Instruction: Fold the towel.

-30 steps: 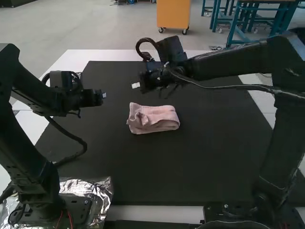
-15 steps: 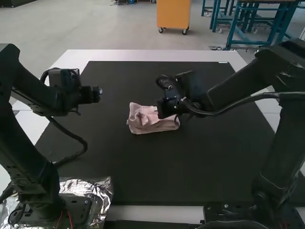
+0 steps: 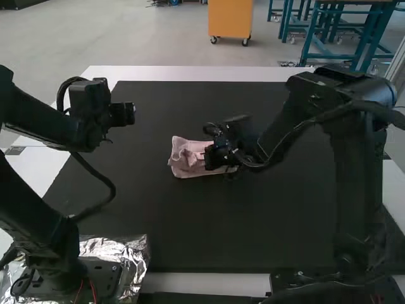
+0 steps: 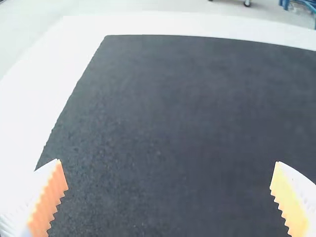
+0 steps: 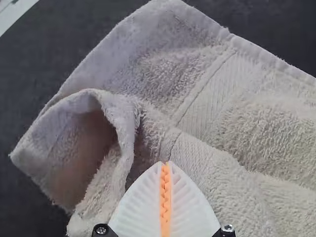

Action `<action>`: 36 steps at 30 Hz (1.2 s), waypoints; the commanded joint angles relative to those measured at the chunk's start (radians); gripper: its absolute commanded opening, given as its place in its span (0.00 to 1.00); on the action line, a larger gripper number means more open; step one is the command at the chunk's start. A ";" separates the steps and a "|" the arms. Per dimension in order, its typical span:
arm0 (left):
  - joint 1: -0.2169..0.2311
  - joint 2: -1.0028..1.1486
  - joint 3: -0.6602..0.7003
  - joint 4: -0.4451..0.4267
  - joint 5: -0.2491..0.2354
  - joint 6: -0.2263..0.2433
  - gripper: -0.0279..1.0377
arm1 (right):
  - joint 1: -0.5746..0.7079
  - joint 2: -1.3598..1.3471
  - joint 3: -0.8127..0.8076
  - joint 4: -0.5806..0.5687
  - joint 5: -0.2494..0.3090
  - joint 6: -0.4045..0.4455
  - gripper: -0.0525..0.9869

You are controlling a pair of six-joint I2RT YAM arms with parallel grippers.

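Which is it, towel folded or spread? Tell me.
Folded, loosely: the towel lies in a compact bundle, layers overlapping, one fold gaping.

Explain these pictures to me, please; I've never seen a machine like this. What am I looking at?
Two robot arms, left and right, share a table. One picture looks down from above and behind them; the other two come from cameras on each arm's wrist.

A pink towel, folded and somewhat rumpled, lies on a dark mat.

The left end effector, the grasping part, is open and empty. The right end effector is at the towel with its pads together; I see no cloth between them.
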State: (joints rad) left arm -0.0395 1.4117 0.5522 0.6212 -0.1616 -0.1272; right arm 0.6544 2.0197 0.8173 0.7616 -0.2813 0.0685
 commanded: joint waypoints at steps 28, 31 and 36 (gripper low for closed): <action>-0.007 -0.639 0.155 -0.293 0.076 0.087 0.94 | -0.230 -0.811 0.195 -0.416 0.106 -0.009 0.93; -0.007 -0.741 0.147 -0.313 0.096 0.086 0.94 | -0.268 -0.958 0.195 -0.476 0.152 -0.036 0.93; -0.007 -0.904 0.135 -0.376 0.143 0.075 0.94 | -0.357 -1.181 0.186 -0.639 0.179 -0.036 0.93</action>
State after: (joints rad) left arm -0.0399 0.5724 0.6720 0.2619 -0.0685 -0.0563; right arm 0.3355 0.9257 1.0019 0.1539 -0.1402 0.0528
